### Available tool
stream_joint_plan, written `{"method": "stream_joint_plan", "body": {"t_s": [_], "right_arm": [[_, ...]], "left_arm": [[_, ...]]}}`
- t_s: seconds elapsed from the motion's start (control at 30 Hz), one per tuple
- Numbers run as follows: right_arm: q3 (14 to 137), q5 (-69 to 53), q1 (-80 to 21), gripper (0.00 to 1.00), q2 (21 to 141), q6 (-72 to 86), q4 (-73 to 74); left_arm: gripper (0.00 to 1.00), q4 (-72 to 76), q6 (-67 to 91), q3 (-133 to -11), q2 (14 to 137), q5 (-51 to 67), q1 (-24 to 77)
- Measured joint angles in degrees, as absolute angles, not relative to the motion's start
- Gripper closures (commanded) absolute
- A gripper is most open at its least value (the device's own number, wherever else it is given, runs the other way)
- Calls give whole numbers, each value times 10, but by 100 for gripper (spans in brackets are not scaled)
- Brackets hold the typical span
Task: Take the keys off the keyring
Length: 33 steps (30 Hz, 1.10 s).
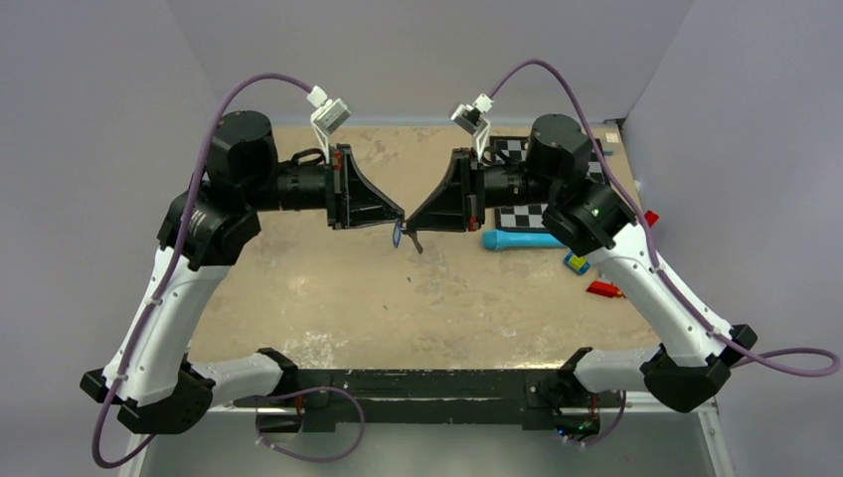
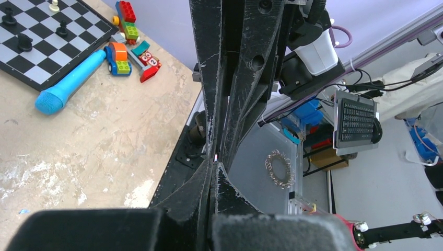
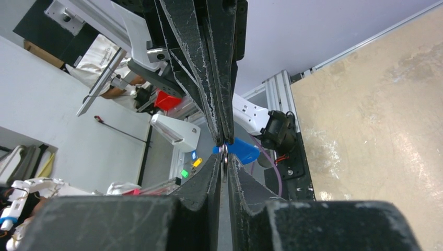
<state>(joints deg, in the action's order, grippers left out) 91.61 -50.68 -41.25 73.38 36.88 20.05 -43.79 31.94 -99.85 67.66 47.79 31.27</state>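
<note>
- Two grippers meet tip to tip in mid-air above the middle of the table (image 1: 328, 288), and the keys (image 1: 399, 236) hang right at that meeting point, clear of the surface.
- My left gripper (image 1: 401, 215) is pressed fully together. Since the bunch dangles just under its tips, I judge that this one carries it.
- My right gripper (image 1: 410, 221) is down to a narrow slit. The right wrist view shows a thin edge of grey metal standing in that slit, but I cannot tell whether the pads are biting it yet.
- The relation that matters: my fingers lie level, along one left-to-right line, while the bunch hangs downward across that line. Neither arm is nearer, as both are at it.
- The blue oval tag (image 3: 239, 150) sits just beside the metal, on the left gripper's side, so I judge any parting pull would run along the line of the arms.
- Materials: the metal is thin, hard and slick, far slimmer than my fingers; the tag is smooth, rounded plastic. My fingers are black, ridged wedges with worn, whitish edges.
- The table is pale, scuffed board. A light-blue toy microphone (image 1: 522, 239) lies well apart to the right.
</note>
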Motion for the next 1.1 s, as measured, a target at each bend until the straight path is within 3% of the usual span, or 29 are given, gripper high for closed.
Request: {"method": "stream_joint_plan", "body": {"t_s": [0.13,0.27,0.6,1.1], "right_arm": [[916,-507,-412,98,735,371,199],[916,-507,-413,99,735,371,198],[914,-507,-413,81,733,372,197],[906,-505,-412,97,726,371,197]], "left_arm": [[100,-437,320,-997,676,478,313],[100,-437,320,-997,675,477,313],[100,-438,320,-997,674,467,313],[100,-438,320,-998,674,465,313]]}}
